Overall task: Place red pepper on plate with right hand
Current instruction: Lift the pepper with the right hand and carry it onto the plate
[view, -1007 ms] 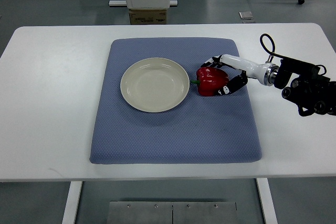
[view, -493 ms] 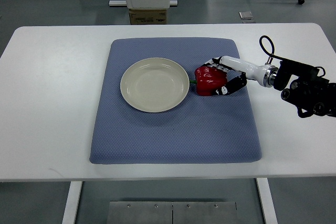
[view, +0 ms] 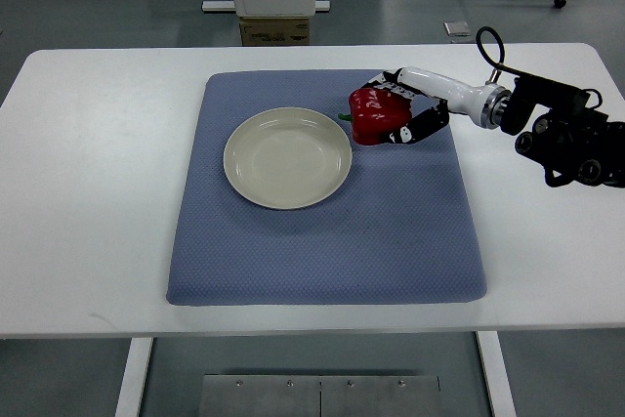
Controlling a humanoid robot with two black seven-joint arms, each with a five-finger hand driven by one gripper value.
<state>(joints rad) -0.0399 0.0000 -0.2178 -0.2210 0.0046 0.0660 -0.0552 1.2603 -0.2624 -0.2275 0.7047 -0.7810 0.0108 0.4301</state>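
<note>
Pepper grasp looked solid: right hand had its fingers curled around the red pepper, black fingertips wrapped over the near and far sides, white palm section behind it. Arm came in from the right edge, so the grip sat on the pepper's right flank, which left the plate-facing side free — sensible for a sideways carry to the left. Green stem pointed at the plate.

Pepper sat over the upper right part of the blue mat, just beside the plate's upper-right rim, not over it. Couldn't tell from this steep view whether it was lifted clear of the mat or just touching. Plate had nothing on it, near the mat's centre; mat lay on the white bench, probably there for cushioning and grip. Judgement: transport phase, place not yet done; a short move left and toward the robot was needed before release.

Left hand wasn't in view.

Writing: cardboard box on the floor beyond the bench had a printed label, too small to read. No brand legible on the arm or hand.
</note>
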